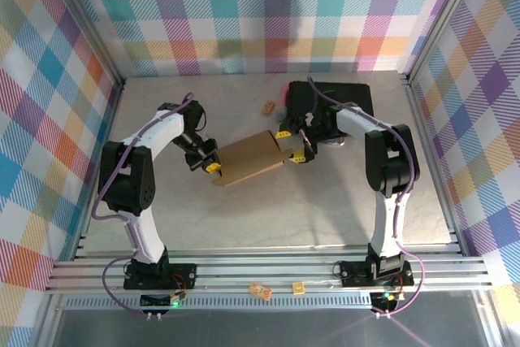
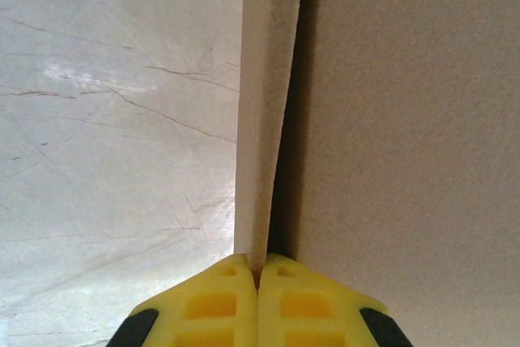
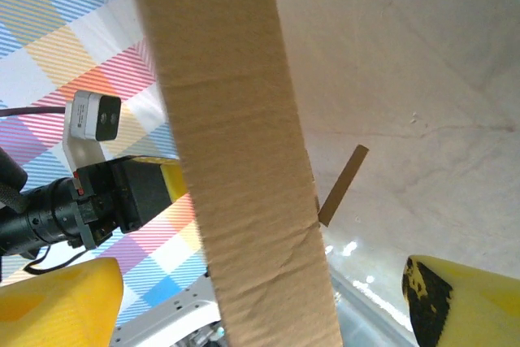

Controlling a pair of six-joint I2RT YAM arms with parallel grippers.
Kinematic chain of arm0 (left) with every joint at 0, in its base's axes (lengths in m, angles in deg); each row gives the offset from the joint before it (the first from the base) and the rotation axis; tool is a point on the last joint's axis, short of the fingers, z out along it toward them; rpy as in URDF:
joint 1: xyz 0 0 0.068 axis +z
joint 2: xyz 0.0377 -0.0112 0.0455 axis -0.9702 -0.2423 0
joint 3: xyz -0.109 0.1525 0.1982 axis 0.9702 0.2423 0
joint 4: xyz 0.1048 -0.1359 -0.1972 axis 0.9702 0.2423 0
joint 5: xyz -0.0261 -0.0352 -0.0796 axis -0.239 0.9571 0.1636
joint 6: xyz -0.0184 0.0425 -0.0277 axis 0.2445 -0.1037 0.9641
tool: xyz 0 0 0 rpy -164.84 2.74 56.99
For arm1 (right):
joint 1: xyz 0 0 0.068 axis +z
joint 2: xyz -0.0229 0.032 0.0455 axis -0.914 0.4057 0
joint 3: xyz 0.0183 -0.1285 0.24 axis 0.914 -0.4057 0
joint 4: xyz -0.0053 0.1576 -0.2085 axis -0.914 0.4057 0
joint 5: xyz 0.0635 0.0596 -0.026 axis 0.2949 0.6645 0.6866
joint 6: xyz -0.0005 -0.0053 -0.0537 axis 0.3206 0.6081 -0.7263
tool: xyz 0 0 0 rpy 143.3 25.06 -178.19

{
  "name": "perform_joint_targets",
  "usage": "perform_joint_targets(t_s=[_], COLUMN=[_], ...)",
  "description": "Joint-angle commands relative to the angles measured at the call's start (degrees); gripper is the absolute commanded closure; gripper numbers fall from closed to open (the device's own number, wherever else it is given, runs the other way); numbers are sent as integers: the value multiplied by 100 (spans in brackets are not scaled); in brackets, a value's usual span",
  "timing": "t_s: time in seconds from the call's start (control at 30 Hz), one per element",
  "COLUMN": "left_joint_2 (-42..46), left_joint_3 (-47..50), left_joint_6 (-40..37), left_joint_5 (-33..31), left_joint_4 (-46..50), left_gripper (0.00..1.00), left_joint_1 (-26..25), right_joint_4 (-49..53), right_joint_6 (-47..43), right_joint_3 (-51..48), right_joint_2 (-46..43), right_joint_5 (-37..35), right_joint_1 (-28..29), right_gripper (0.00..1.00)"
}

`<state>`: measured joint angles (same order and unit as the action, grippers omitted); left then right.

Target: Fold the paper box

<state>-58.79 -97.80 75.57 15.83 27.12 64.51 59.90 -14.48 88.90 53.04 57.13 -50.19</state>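
Watching for a lost fold first: paper box [image 1: 252,158] lying mid-surface between both arms, brown panel mostly flat, long axis running left to right, just in front of the black case [image 1: 349,99]. Right hand [image 1: 294,152] at the box's right end, spread wide, gripping nothing; seen from the right wrist, a cardboard strip [image 3: 244,201] passing between the yellow fingers [image 3: 57,302] with a clear gap on either side, touching neither. Judged risk: with only the crease to hold that strip in place, likely spring-back or sag before any locking of tabs. Second risk: sheet pinned at one edge alone on a smooth surface [image 1: 244,225], so any nudge from the right likely to swing it about the left pinch, or to tear or crumple the thin edge there. Third: a closing off-centre, catching the strip askew and creasing it outside the scored line. Left hand [image 1: 213,166] shut tight on the box's left edge; from the left wrist, fingertips [image 2: 227,298] pressed together with a thin flap [image 2: 264,119] running straight out from between them and the broad panel [image 2: 406,160] beside it on the right. Number of layers in that pinch: cannot tell.
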Motion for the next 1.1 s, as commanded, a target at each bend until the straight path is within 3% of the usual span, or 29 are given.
perform_joint_targets(t_s=[0.0, 0.23, 0.43, 0.57, 0.6, 0.7, 0.77, 0.93, 1.07], left_joint_2=[23, -10, -9, 49, 94, 318, 530, 1465, 2306], left_joint_3=[-41, -61, -86, -161, -212, -349, -461, -442, -69], left_joint_6=[-45, -1, -1, 30, 50, 177, 259, 641, 243], left_joint_5=[400, 591, 647, 667, 660, 488, 144, -1171, -1373], left_joint_4=[56, -61, -105, -161, -173, -219, -194, -579, -1496], left_gripper=[100, 100, 100, 100, 95, 65, 53, 43, 44], left_joint_1=[65, 64, 65, 83, 90, 168, 229, 312, 187], right_joint_4=[-359, -918, -967, -965, -934, -786, -734, -873, -556], right_joint_6=[295, 825, 1083, 1237, 1263, 1335, 1449, 2067, 2508], right_joint_3=[-73, -284, -229, -196, -158, -109, -122, -172, -137], right_joint_2=[-7, 51, 47, -49, -67, -148, -232, -480, -612], right_joint_5=[495, 731, 709, 641, 613, 515, 405, 346, 320], right_joint_1=[98, 231, 296, 301, 293, 262, 209, 49, 0], right_gripper=[11, 21, 48, 58, 61, 67, 72, 73, 71])
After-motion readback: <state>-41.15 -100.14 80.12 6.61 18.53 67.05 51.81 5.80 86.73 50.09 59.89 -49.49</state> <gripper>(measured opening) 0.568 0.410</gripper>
